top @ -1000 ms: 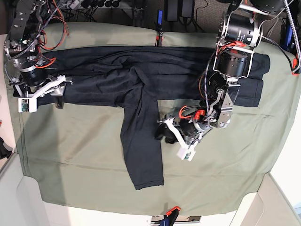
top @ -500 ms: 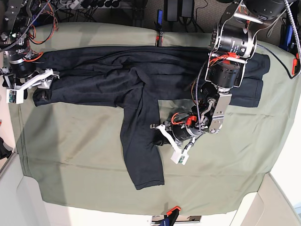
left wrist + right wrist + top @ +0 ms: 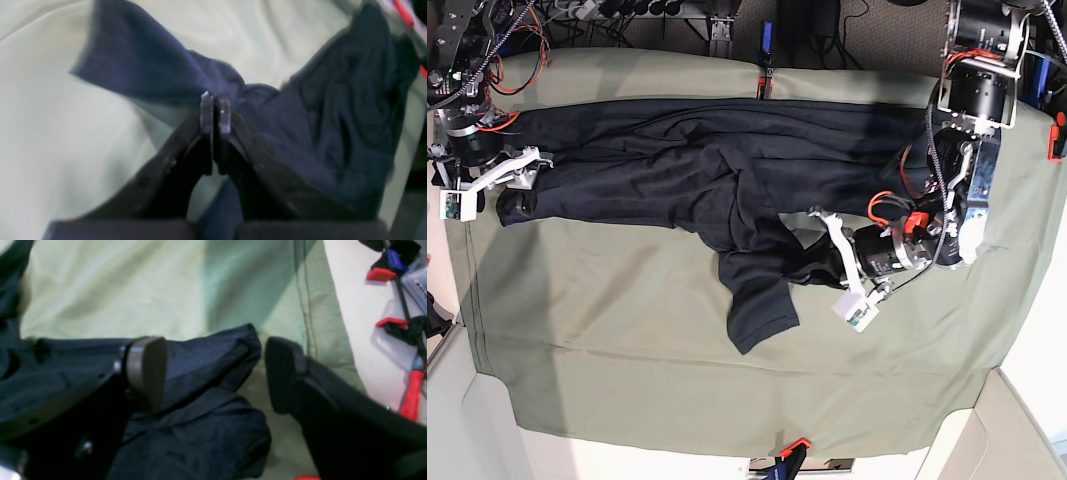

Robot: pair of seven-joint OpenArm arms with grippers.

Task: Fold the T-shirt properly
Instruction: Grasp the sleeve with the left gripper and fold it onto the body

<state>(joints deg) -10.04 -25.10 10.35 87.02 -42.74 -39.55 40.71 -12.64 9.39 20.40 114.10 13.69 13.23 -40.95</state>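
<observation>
On green cloth (image 3: pixel 607 330), left jaws pinch the shirt (image 3: pixel 757 265) (sleeve, seemingly)

The base view is evenly bright and mostly sharp. In the left wrist view, motion smears the dark T-shirt (image 3: pixel 310 110) and softens its folds; the pale cloth (image 3: pixel 60 133) around it looks washed out. The right wrist view shows crisp stitching, while the gripper's fingers (image 3: pixel 146 373) blur out of focus and soft shadows cross the green cloth.
</observation>
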